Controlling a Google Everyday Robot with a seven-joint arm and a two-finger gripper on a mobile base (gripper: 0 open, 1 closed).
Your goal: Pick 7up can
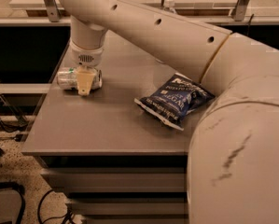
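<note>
The 7up can [66, 77] is silver with green markings. It lies on its side near the left edge of the grey table [106, 125]. My gripper [84, 84] hangs down from the white arm right at the can's middle. Its cream-coloured tip stands in front of the can, and parts of the can show on both sides of it. The middle of the can is hidden behind the gripper.
A dark blue chip bag [174, 99] lies right of centre on the table. The cap of a clear water bottle [169, 2] shows at the back, mostly hidden behind my arm. My arm covers the right side of the view. Cables lie on the floor at the left.
</note>
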